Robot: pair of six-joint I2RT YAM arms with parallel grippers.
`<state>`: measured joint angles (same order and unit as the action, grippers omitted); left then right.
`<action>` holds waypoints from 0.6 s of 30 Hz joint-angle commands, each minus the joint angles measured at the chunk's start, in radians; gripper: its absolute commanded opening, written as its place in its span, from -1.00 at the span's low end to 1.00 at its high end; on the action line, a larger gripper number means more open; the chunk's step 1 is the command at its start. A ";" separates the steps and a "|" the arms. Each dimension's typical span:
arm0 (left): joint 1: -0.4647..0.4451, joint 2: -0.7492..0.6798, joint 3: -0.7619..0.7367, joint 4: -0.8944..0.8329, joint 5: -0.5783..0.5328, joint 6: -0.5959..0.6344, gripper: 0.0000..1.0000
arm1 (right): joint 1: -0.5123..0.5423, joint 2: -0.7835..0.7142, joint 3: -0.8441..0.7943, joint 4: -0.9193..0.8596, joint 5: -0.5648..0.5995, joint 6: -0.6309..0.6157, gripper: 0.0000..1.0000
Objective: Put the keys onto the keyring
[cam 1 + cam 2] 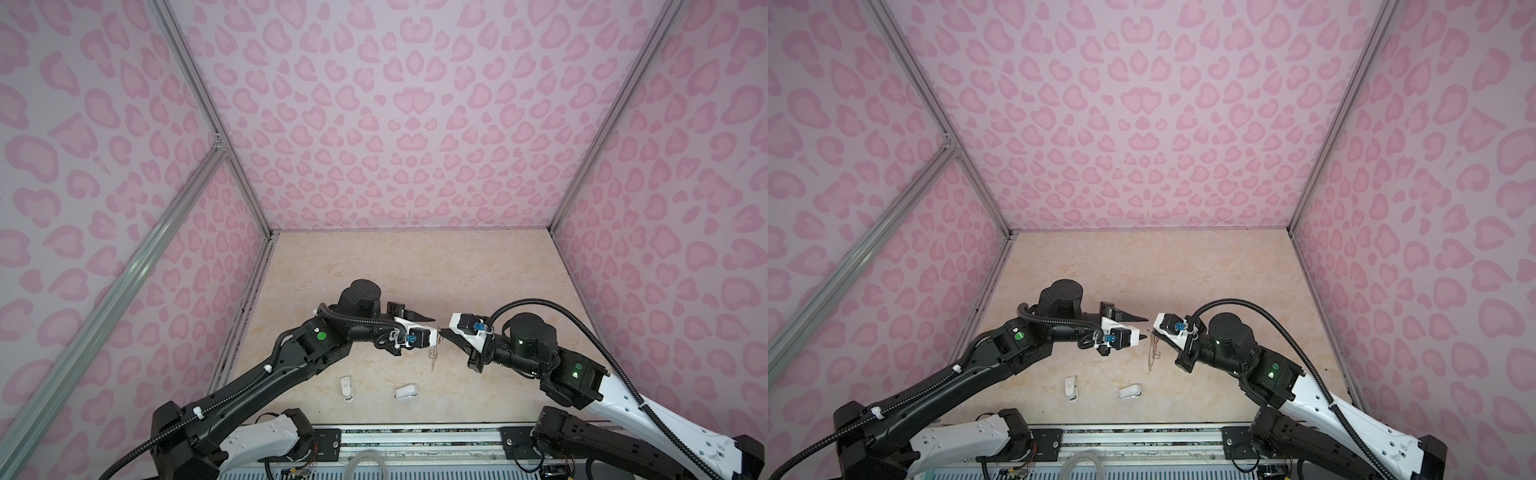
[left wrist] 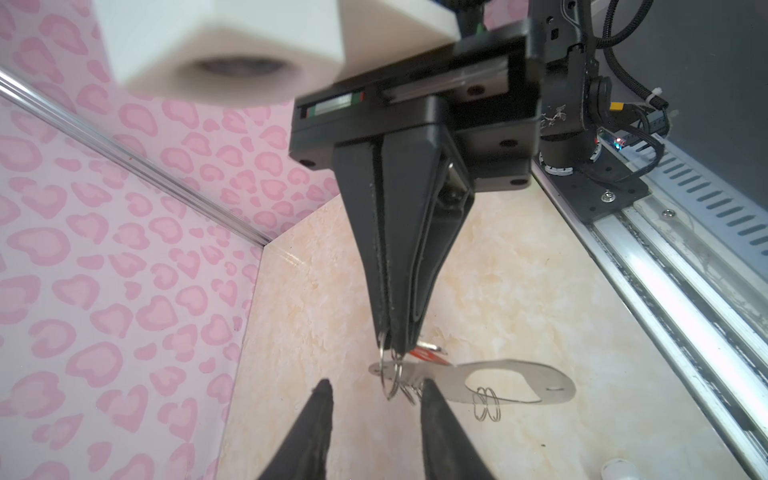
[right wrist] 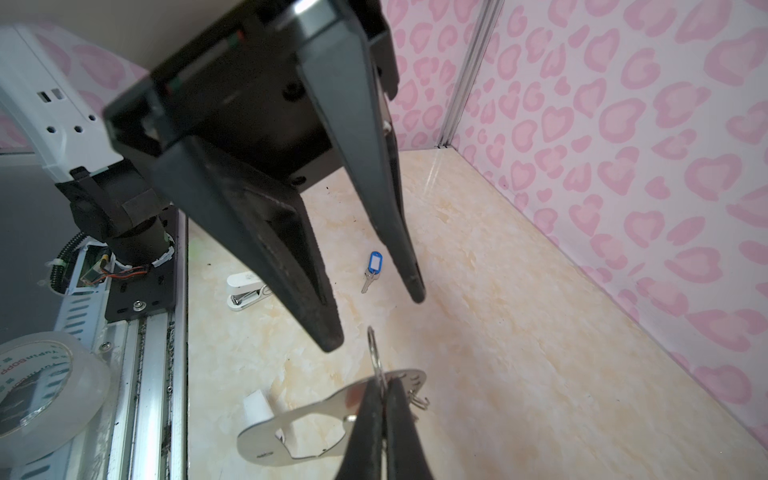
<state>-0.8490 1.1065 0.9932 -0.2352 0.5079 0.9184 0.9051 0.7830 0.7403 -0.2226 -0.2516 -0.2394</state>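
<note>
Both arms meet tip to tip over mid-table, off the surface.

Right gripper (image 2: 398,343): jaws together, clamped on the keyring (image 3: 320,409) at its ringed edge. Plate is held in the air, clear of the table (image 1: 374,270). In both top views it shows edge-on, hanging just below the two tips (image 1: 434,359).

Left gripper (image 3: 374,321): fingers apart, nothing between them. It faces the right gripper, tips just short of the plate.

One ring (image 3: 374,349) stands up from the plate's edge beside the right fingers, its top just beside a left fingertip. More rings bunch at the clamp point.

Orange key (image 2: 428,355): tag and a bit of silver show right at the right gripper's tips, against the plate. Cannot tell whether it is threaded on a ring.

Blue key (image 3: 373,268): flat on the table, well apart from the keyring, seen between the left fingers in the right wrist view. Not visible in the top views.

Two white objects (image 1: 347,388) (image 1: 406,392) lie on the near table, apart from each other. Tape roll (image 3: 41,395) sits by the near rail.
</note>
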 commanded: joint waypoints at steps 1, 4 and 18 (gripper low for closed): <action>-0.019 0.002 0.033 -0.057 -0.042 0.056 -0.37 | -0.001 0.023 0.019 -0.030 0.000 0.009 -1.00; -0.036 0.020 0.051 -0.085 -0.069 0.080 -0.40 | -0.002 0.036 0.027 -0.035 -0.004 0.012 -1.00; -0.050 0.060 0.074 -0.088 -0.090 0.093 -0.63 | -0.001 0.052 0.031 -0.024 -0.016 0.021 -1.00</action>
<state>-0.8986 1.1603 1.0534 -0.3145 0.4255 0.9977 0.9039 0.8333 0.7662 -0.2760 -0.2619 -0.2276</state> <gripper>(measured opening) 0.182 0.049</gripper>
